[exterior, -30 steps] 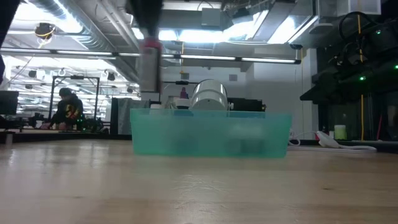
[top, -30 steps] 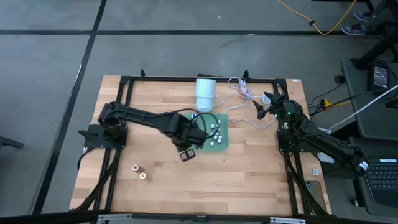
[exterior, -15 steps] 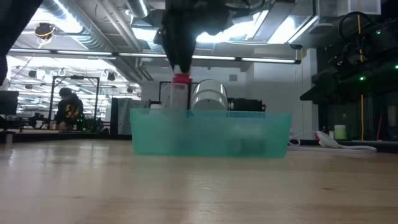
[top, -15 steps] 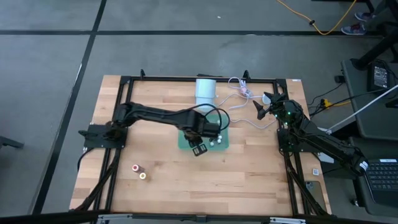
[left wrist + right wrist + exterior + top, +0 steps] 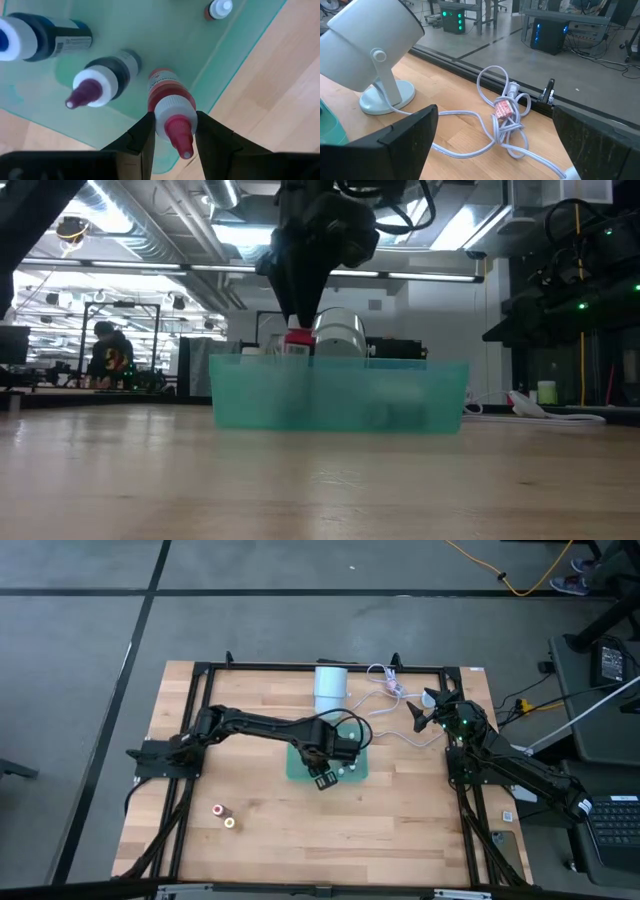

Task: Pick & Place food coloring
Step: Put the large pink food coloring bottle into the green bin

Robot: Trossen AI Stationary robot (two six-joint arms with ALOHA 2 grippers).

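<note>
One red-capped food coloring bottle (image 5: 169, 107) pinched between left hand (image 5: 172, 131) fingers, over green tray (image 5: 235, 37).

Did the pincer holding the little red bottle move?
Yes. The left pincer with the red bottle came rightward and down toward the green tray.

Left gripper (image 5: 173, 131): dark fingers clamp the white collar of a small red-capped bottle of red food coloring (image 5: 169, 107).
Tray: translucent green plastic tray (image 5: 165, 30) (on pale wooden tabletop (image 5: 280, 95)).
Other bottles: maroon-tipped dark bottle (image 5: 102, 84), blue-capped bottle (image 5: 37, 36), small white-capped bottle (image 5: 218, 9).
</note>
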